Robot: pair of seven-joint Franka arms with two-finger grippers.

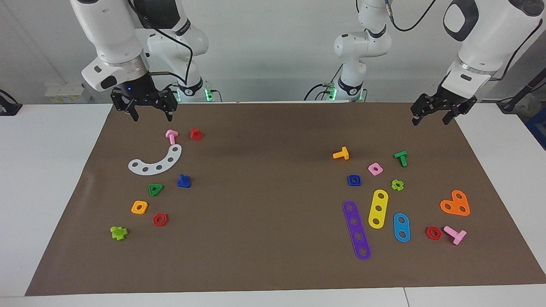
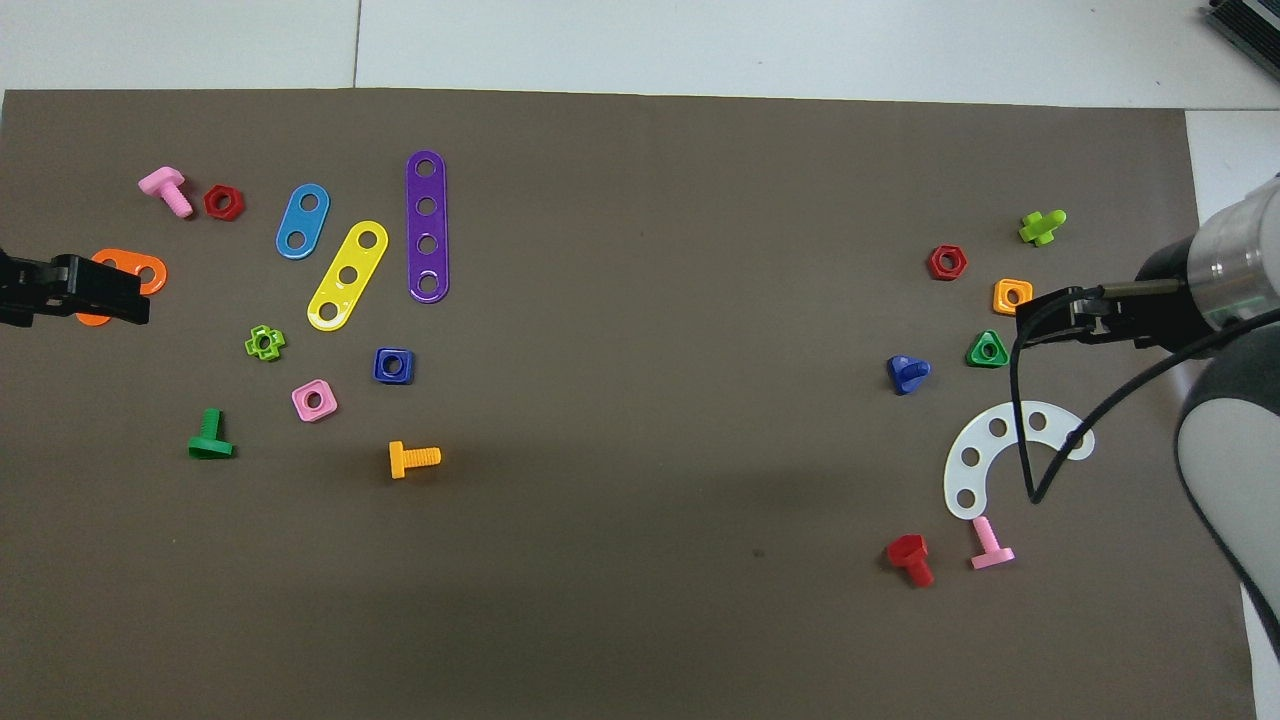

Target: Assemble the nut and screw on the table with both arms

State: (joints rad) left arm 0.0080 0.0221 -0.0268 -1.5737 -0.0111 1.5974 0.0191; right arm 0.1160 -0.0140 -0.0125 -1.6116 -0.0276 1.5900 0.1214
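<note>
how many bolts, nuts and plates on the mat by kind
Plastic toy bolts: 7, including the dark-blue plastic bolt
Plastic nuts: 7, including the dark-blue square plastic nut
Flat holed plastic plates: 5, including the white plastic arc plate
Total: 19

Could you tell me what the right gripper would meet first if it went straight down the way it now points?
Probably bare mat: the right gripper hangs open over the mat, close to the green triangle nut. Depth is uncertain, so it might graze that nut.

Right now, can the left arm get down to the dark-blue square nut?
Probably yes. The left gripper hangs open over the mat, and the dark-blue square nut lies flat and uncovered, apart from the pink square nut.
</note>
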